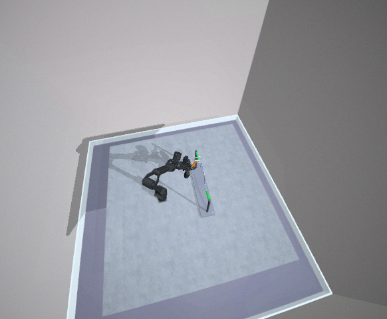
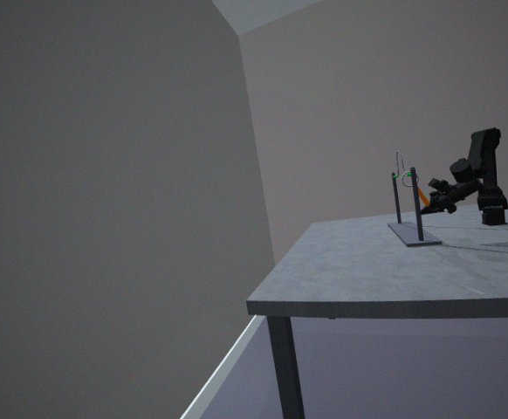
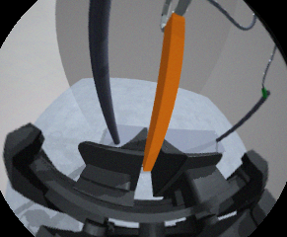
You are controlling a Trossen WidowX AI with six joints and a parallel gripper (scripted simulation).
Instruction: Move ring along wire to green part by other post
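Observation:
The ring (image 1: pixel 197 161) (image 2: pixel 409 185) is around the wire by the inner end of the green part (image 1: pixel 197 153) (image 2: pixel 408 174) next to one post (image 1: pixel 195 150) (image 2: pixel 417 211) (image 3: pixel 100 59). Whether it touches the wire cannot be told. Its orange handle (image 1: pixel 194 164) (image 2: pixel 422 196) (image 3: pixel 171 79) slants down to my gripper (image 1: pixel 191 167) (image 2: pixel 426 208) (image 3: pixel 147 130), which is shut on its lower end. The other green part (image 1: pixel 207 195) (image 2: pixel 394 176) (image 3: pixel 264 93) is beside the far post (image 1: pixel 207 206) (image 2: pixel 396 202) (image 3: pixel 244 117). In the wrist view the ring is mostly cut off at the top.
The thin grey wire (image 1: pixel 205 178) (image 3: pixel 243 28) bends up and down between the green parts, with a tall loop in the exterior view. Both posts stand on a flat grey base (image 1: pixel 199 192) (image 2: pixel 408 230) on the table (image 2: pixel 358 265).

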